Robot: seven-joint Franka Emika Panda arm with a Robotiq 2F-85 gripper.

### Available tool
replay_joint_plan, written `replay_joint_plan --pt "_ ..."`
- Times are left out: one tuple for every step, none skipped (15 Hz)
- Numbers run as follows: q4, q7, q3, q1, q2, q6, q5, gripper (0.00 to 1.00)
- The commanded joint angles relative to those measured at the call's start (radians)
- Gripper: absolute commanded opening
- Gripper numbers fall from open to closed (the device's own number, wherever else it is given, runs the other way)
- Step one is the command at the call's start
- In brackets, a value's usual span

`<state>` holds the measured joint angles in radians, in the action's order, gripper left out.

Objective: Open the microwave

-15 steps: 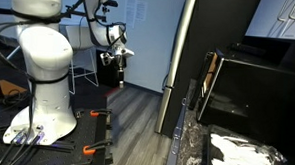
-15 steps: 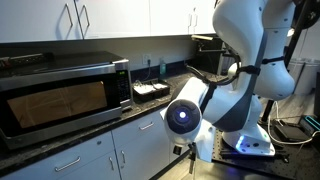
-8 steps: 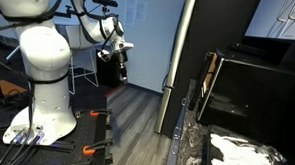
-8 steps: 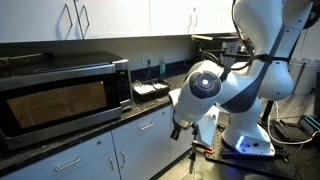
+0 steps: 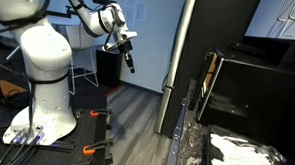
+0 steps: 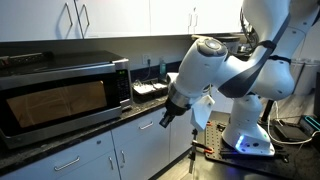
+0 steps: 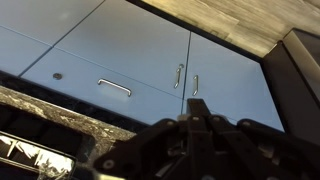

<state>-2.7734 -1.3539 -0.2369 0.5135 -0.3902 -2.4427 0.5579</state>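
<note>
The microwave [image 6: 60,100] is a large black box with a dark glass door, shut, standing on the dark countertop under white upper cabinets. It also shows in an exterior view [image 5: 255,89] at the right, seen from the side. My gripper [image 6: 165,121] hangs in the air in front of the lower cabinets, to the right of the microwave and apart from it. It also shows in an exterior view [image 5: 129,63], well out from the counter. In the wrist view the two fingers [image 7: 195,108] lie pressed together with nothing between them.
A black tray [image 6: 150,91] stands on the counter right of the microwave. White lower cabinets with metal handles [image 7: 114,88] run below the speckled countertop [image 7: 60,112]. A tall steel panel edge [image 5: 174,64] stands beside the counter. The robot base [image 5: 42,98] is on a black mounting plate.
The arm has swung toward the counter and the microwave. The gripper has risen and moved closer to the cabinets. The microwave door has not moved.
</note>
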Motion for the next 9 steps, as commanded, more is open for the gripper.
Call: replay_joint_plan --pt "-0.003 0.035 0.091 0.04 -0.023 -0.02 -0.011 0.0" --pt "-0.015 0.034 0.106 0.047 -0.035 -0.003 -0.012 0.26" --pt "-0.003 0.04 0.123 0.052 -0.023 0.003 -0.001 0.28" --pt "0.001 0.039 0.136 0.055 -0.017 0.006 0.008 0.34" --pt "0.001 0.02 0.106 0.033 -0.008 -0.006 0.004 0.15" --pt "0.001 0.022 0.116 0.034 -0.008 -0.006 0.006 0.24" --pt "0.001 0.028 0.12 0.035 -0.008 -0.006 0.006 0.32" --pt "0.001 0.031 0.122 0.036 -0.008 -0.005 0.006 0.34" --pt "0.001 0.031 0.122 0.037 -0.008 -0.005 0.006 0.34"
